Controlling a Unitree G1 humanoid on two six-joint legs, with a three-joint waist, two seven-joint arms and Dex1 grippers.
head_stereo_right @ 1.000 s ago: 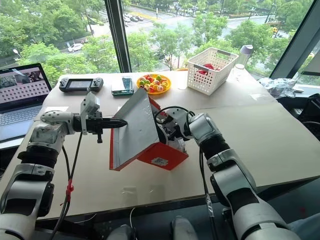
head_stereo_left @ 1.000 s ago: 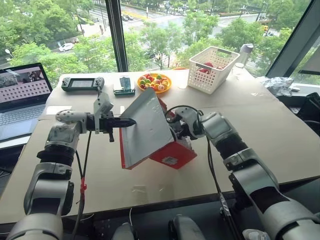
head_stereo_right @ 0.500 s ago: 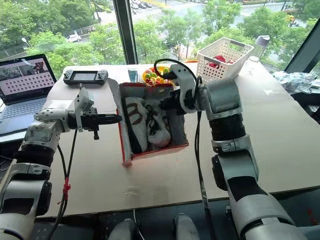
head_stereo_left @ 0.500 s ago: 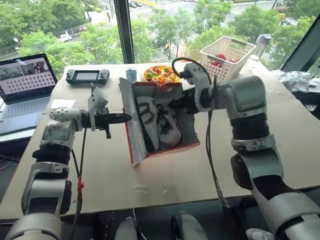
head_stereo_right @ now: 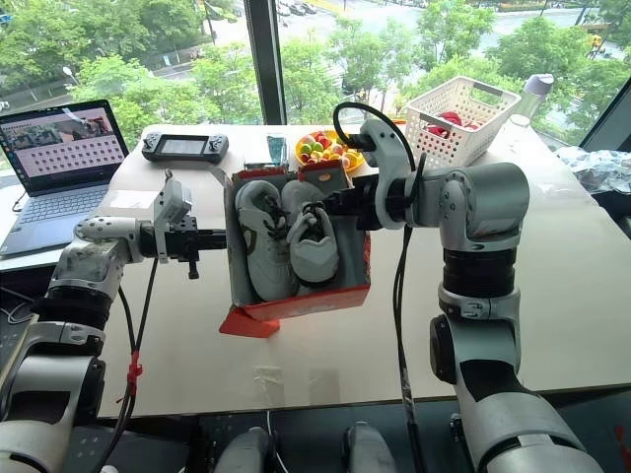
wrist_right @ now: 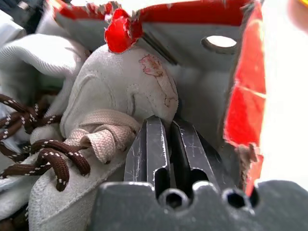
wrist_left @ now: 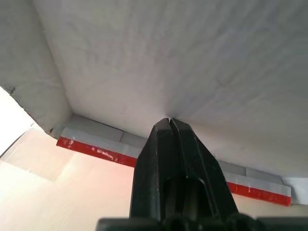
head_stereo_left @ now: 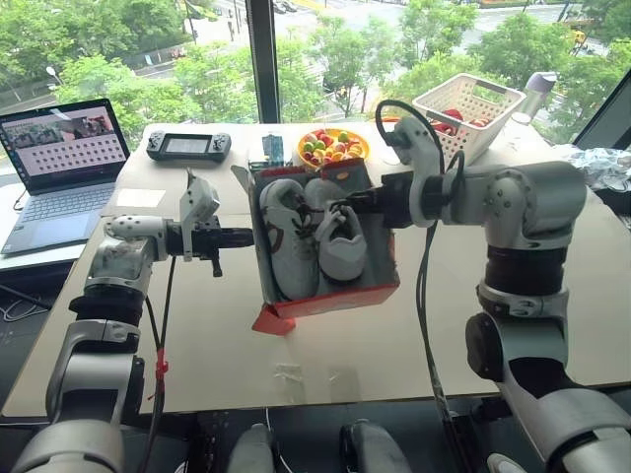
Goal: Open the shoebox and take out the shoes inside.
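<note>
From the head views, the shoebox (head_stereo_left: 325, 286) stands open on the surface (head_stereo_left: 584, 306), tipped so the shoes (head_stereo_left: 314, 236) inside face the robot. The left gripper (head_stereo_left: 246, 237), fingers together, presses against the raised lid, seemingly to prop it open.

In the left wrist view, its closed tips touch the lid's pale inside.

In the right wrist view, the right gripper (wrist_right: 169, 144) is clamped on one shoe's collar, ready to lift it out.
</note>
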